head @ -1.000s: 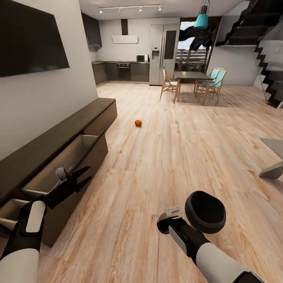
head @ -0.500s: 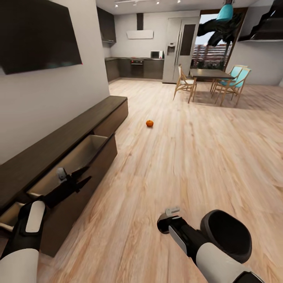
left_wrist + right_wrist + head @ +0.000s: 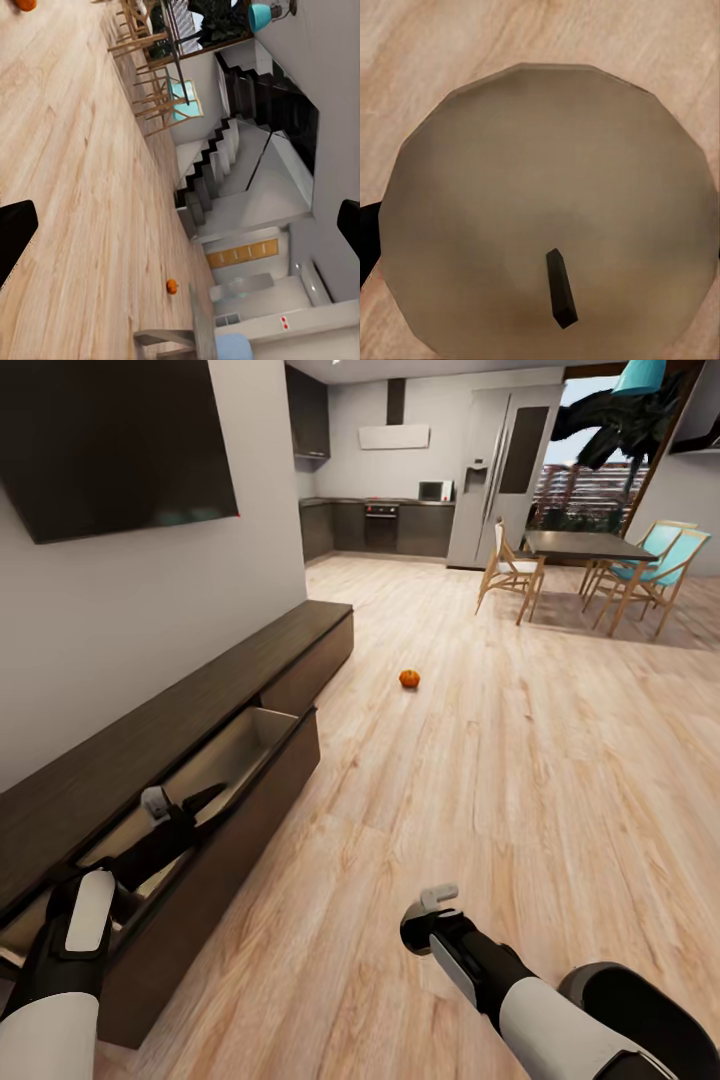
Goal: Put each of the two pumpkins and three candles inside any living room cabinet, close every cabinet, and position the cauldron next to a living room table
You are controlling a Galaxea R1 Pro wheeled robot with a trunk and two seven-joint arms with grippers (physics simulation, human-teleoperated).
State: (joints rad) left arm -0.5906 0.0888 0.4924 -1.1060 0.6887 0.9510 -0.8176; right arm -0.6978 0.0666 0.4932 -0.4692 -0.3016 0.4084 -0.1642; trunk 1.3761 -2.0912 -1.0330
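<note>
Head: view has swung left, so the open cabinet (image 3: 262, 725) drawer is closer, under my left gripper (image 3: 205, 810), spread empty. Pumpkin (image 3: 409, 678) on floor ahead, cauldron (image 3: 650, 1020) beside right gripper (image 3: 428, 922). Left wrist: second pumpkin (image 3: 172, 286) near table (image 3: 196, 334). Right wrist: clasping candle (image 3: 547, 187), I think; drawer drop likely next.

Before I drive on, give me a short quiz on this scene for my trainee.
1. True or false: a drawer of the long dark-brown wooden cabinet stands pulled out.
2. In the head view, where does the small orange ribbed pumpkin lie? A: on the cabinet top. B: on the pale wooden floor. C: inside the drawer.
3. Fill in: the left end effector, over the drawer, has its fingers ___ (open or shut).

Key: 1 true; 2 B; 3 open.
</note>
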